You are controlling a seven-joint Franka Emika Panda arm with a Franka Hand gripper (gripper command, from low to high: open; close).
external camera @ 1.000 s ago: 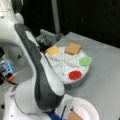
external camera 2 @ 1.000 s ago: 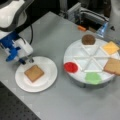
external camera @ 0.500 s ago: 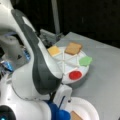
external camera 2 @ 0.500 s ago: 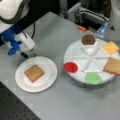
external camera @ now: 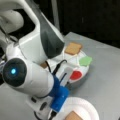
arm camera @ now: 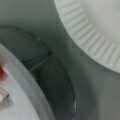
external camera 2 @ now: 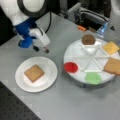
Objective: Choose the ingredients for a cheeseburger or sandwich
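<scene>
One tan toast square (external camera 2: 34, 73) lies flat on the white plate (external camera 2: 47, 65), and it shows again at a front view's bottom edge as the toast square (external camera: 73, 116). In the divided tray (external camera 2: 75, 51) sit the brown patty (external camera 2: 88, 39), the yellow cheese (external camera 2: 110, 47) and another toast square (external camera 2: 113, 66). My gripper (external camera 2: 41, 49) hangs open and empty above the table, just past the plate's far rim and left of the tray. It touches no ingredient. The wrist view shows the plate rim (arm camera: 85, 32) and the tray rim (arm camera: 22, 82), but no fingers.
A green lettuce piece (external camera 2: 93, 78) and a red disc (external camera 2: 71, 67) lie on the tray's near rim. Dark equipment (external camera 2: 87, 15) and an orange item (external camera 2: 81, 28) stand behind the tray. The arm's body (external camera: 37, 57) hides much of the tray in a front view.
The gripper has moved right, away from over the plate's left side and toward the tray. The toast on the plate has stayed put.
</scene>
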